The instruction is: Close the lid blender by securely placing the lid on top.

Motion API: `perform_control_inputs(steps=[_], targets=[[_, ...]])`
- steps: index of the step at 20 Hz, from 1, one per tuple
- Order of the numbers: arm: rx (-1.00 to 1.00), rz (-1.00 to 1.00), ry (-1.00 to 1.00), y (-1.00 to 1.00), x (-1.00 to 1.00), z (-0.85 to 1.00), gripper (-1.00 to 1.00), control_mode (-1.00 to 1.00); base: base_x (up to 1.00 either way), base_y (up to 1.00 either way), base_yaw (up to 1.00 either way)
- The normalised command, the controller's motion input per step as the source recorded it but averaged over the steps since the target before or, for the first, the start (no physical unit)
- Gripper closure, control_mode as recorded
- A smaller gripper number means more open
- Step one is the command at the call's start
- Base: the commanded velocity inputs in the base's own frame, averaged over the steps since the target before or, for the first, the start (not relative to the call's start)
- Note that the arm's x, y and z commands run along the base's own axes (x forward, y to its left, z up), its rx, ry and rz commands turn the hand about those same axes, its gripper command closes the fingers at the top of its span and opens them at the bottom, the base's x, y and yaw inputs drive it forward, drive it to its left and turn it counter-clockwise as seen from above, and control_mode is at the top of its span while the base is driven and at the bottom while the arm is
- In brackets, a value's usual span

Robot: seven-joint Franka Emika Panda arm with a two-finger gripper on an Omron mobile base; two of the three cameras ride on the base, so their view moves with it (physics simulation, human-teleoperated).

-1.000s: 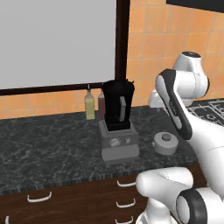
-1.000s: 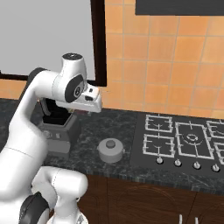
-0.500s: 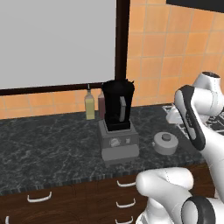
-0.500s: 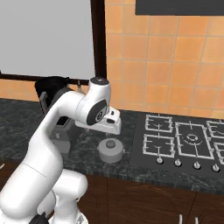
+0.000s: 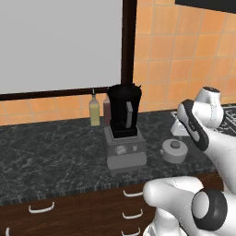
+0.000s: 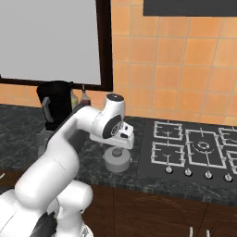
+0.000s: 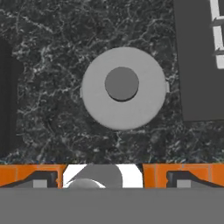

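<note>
Since second ago, your arm swung from beside blender over to lid; claw [image 6: 121, 140] now hangs directly above it. Small round light-grey lid with raised centre knob [image 7: 124, 88] lies flat on dark marbled worktop [image 5: 55, 152], near front edge, between blender and black stove top [image 6: 194, 152]. Tall black translucent blender jar on boxy grey base [image 5: 124, 133] stands open-topped, lid apart from it. Claw finger spread: wide open. Yellowish bottle [image 5: 94, 112] stands behind blender near wall.

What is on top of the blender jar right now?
Nothing: the blender has an open rim. The lid lies flat on the counter, with the gripper above it. The jar's inside is too dark to see.
</note>
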Motion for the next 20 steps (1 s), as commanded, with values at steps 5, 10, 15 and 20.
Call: perform_control_inputs(steps=[5, 10, 15, 20], targets=[[0.01, -0.09, 0.14, 0.00, 0.78, -0.46, -1.00, -1.00, 0.00, 0.00, 0.00], [0.00, -0.03, 0.12, -0.05, 0.39, -0.38, -1.00, -1.00, 0.00, 0.00, 0.00], [0.00, -0.01, 0.10, 0.00, 0.03, -0.05, -1.00, -1.00, 0.00, 0.00, 0.00], [0.00, 0.00, 0.00, 0.00, -0.05, -0.26, -1.00, -1.00, 0.00, 0.00, 0.00]])
